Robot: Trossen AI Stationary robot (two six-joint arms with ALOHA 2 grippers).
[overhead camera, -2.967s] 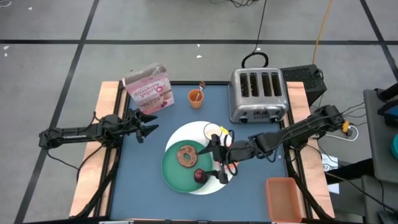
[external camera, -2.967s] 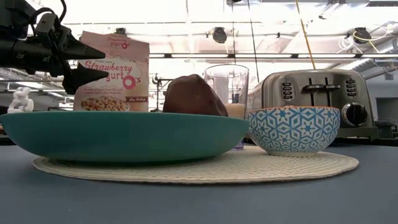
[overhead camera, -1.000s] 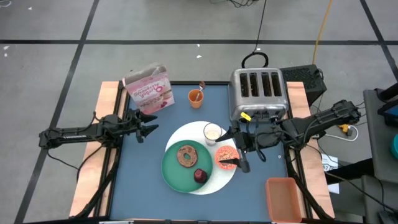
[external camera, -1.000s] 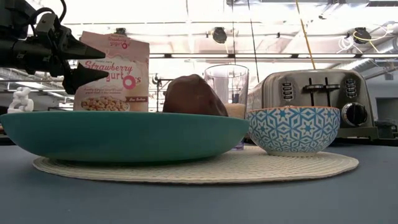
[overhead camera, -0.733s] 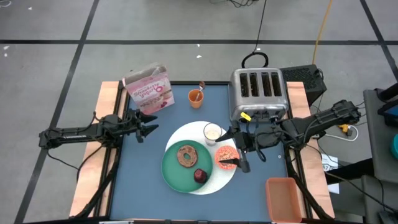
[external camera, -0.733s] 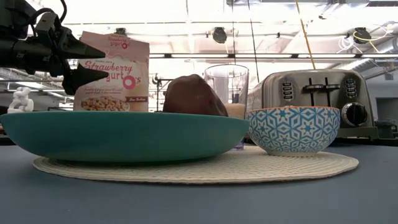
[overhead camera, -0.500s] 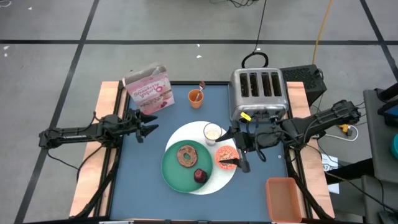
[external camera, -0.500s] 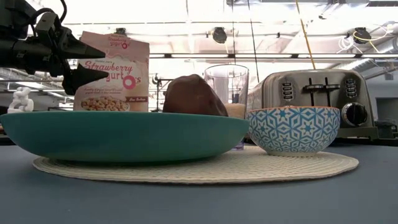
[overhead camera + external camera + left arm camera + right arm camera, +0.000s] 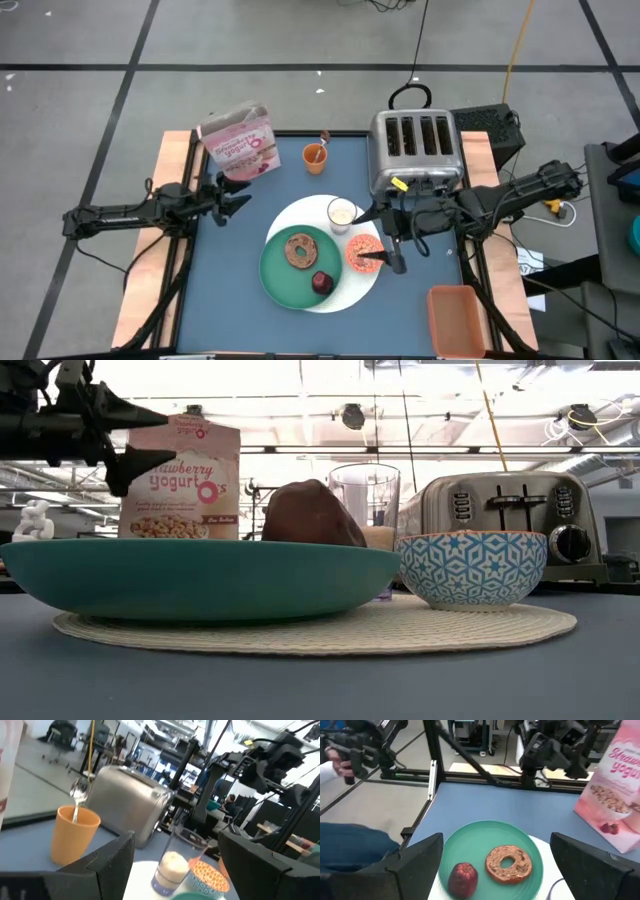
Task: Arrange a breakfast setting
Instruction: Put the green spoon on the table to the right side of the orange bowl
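A white round mat [image 9: 285, 222] bears a green plate [image 9: 278, 272] with a brown bagel [image 9: 299, 249] and a dark red fruit [image 9: 321, 283]. Beside the plate stand a milky glass [image 9: 342, 212] and a patterned bowl [image 9: 360, 250]. A metal spoon [image 9: 323, 137] stands in an orange cup [image 9: 315, 157] at the far edge. My right gripper [image 9: 369, 235] hangs open above the bowl, nothing between its fingers. My left gripper [image 9: 240, 195] waits open at the table's left side, near the cereal box.
A silver toaster [image 9: 415, 150] stands at the far right and a pink cereal box [image 9: 240, 140] at the far left. An orange bin [image 9: 455, 320] sits at the near right corner. Beyond the table's left side, a person's sleeve [image 9: 326, 770] shows in the right wrist view.
My left gripper has tipped its fingers upward a little while staying in place and open. The plate, glass, bowl and food have kept still.
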